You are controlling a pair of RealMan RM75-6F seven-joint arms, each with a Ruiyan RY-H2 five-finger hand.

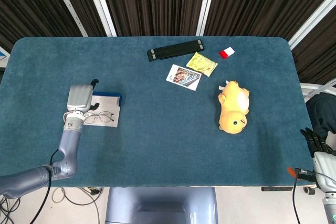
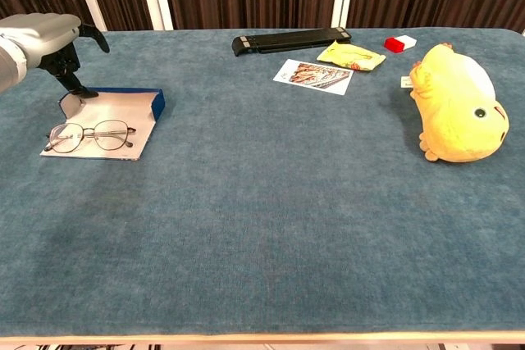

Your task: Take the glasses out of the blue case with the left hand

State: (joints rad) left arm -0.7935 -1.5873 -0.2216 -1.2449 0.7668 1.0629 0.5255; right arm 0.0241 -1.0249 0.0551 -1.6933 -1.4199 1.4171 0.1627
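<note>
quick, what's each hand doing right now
Left hand: open, holds nothing; glasses lie on the case flap.
Right hand: at the table's edge, open, holds nothing.

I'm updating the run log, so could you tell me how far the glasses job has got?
Mostly done: the glasses lie on the white flap, out of the blue case. In hand: nothing; the left hand hovers above the case's far corner. Left: perhaps withdrawing that hand. The right hand hangs off the table.
</note>
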